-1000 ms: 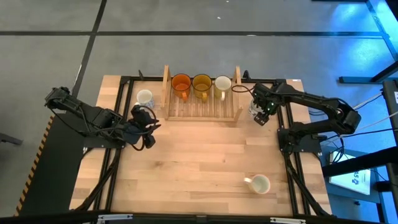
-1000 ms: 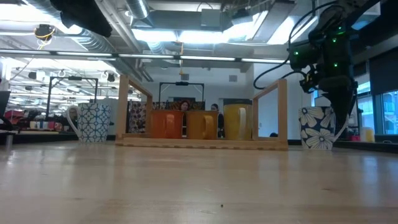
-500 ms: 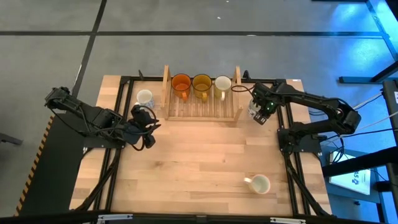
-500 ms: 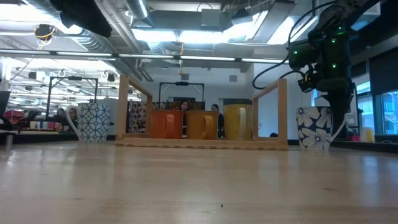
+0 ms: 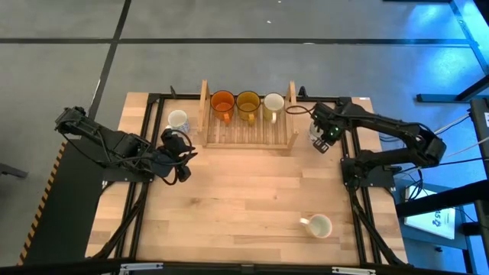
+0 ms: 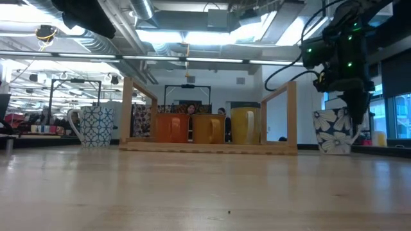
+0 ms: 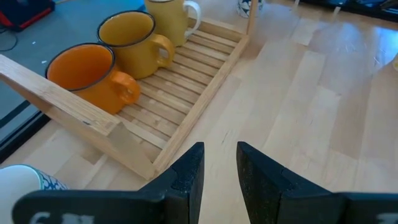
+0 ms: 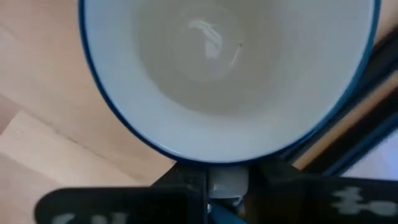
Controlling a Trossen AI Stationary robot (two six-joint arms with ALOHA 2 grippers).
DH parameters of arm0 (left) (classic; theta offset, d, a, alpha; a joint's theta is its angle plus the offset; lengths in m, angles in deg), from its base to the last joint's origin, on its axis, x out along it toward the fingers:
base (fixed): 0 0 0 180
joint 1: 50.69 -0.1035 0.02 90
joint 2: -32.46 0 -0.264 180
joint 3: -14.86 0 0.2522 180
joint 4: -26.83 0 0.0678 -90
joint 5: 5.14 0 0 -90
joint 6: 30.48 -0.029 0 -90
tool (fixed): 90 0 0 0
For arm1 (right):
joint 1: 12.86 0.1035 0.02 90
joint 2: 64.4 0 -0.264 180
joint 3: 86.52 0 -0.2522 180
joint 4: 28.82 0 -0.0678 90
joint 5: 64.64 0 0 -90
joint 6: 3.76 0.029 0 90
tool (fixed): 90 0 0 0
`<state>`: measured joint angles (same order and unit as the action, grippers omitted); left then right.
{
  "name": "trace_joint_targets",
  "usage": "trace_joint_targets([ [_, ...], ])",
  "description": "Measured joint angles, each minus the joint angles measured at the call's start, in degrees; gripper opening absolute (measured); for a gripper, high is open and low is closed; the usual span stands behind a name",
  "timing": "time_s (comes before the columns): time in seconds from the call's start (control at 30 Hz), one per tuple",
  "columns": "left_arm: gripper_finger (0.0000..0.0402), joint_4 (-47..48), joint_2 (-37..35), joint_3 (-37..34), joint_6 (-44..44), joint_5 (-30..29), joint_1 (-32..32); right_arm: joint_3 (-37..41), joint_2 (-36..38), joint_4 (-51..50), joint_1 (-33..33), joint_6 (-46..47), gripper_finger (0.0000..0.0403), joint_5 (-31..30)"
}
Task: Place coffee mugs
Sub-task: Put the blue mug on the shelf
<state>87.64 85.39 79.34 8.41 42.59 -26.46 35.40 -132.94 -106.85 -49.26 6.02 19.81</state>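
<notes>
The wooden slatted tray (image 5: 248,131) at the far middle holds an orange mug (image 5: 222,102), an amber mug (image 5: 247,102) and a cream mug (image 5: 273,102), all standing on their bases. A white mug with a blue lattice pattern (image 5: 177,120) stands left of the tray. A plain white mug (image 5: 318,226) stands at the near right. My right gripper (image 5: 324,137) is shut on a white mug with dark flowers (image 6: 332,131) just right of the tray. My left gripper (image 5: 182,155) hovers empty near the lattice mug, its fingers a narrow gap apart (image 7: 219,171). My right gripper pinches the flowered mug's handle (image 8: 227,180), just outside the rim, between its two fingers. The fingers come from above, pointing down (image 6: 353,109). The mug is tilted, its mouth up, its base at about table height; whether it touches the table I cannot tell.
The tray's upright end posts (image 5: 291,95) stand close to my right gripper. Black frame rails (image 5: 348,164) run along the table's left and right sides. The middle and near part of the wooden table (image 5: 244,198) is bare but for the plain white mug.
My right gripper has moved the flowered mug a little toward the tray and then back toward the table's right edge. The mug has tipped from upright to tilted.
</notes>
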Motion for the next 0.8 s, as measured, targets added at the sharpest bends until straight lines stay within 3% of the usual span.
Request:
trace_joint_targets([
  [0.33, 0.0088, -0.02, 0.0, 0.0, -0.03, 2.79, 0.0, 0.02, 6.68, -6.88, 14.08, 24.89, 0.0041, 1.06],
  [0.57, 0.0088, -0.02, 0.0, 0.0, -0.04, 2.77, 0.0, 0.0, 6.98, -6.0, 26.92, 42.07, 0.0041, 5.37],
  [0.8, 0.0088, -0.02, 0.0, 0.0, -0.31, 2.74, 0.0, -4.39, 6.3, -3.8, 40.93, 54.57, 0.0041, 5.82],
])
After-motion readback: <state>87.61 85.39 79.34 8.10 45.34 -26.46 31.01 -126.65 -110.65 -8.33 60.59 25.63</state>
